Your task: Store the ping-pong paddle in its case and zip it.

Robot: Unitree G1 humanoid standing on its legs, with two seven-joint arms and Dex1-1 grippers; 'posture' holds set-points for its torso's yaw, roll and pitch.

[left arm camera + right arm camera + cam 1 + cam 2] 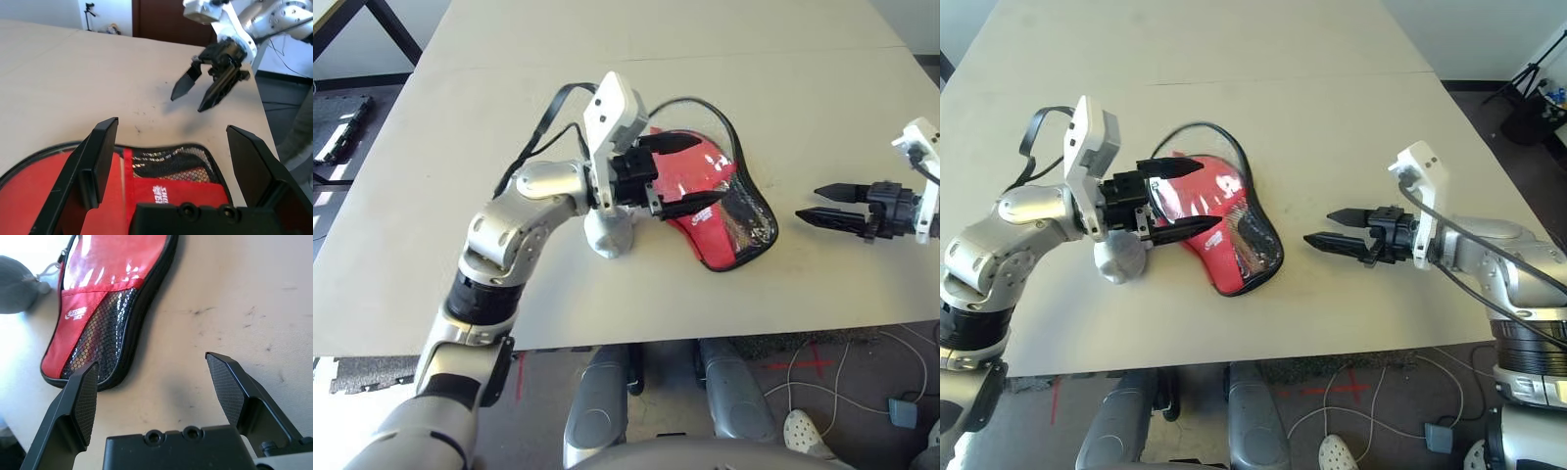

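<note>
Two wide-open, empty claws flank the case [1223, 262], its long axis running near-right to far-left across the worktop [1351, 333]. The left claw [1197, 199], nearer, points across it; the right claw [1320, 229] is well apart. Farther up, the paddle's red face [1197, 174] apparently lies inside.

One case, one lump, two grippers on my count
I count one paddle-shaped soft case in red fabric with black edging [1219, 245], one grey soft rounded lump [1120, 257], and one broad pale table [1361, 323]. I have two black two-fingered grippers, one left gripper [1211, 194] and one right gripper [1316, 226], so four fingers altogether, two per gripper. Down on the floor I get one small blue-grey box [1439, 438] and one cross of red tape [1351, 387]; beyond the table, one black tripod [1528, 78].
</note>
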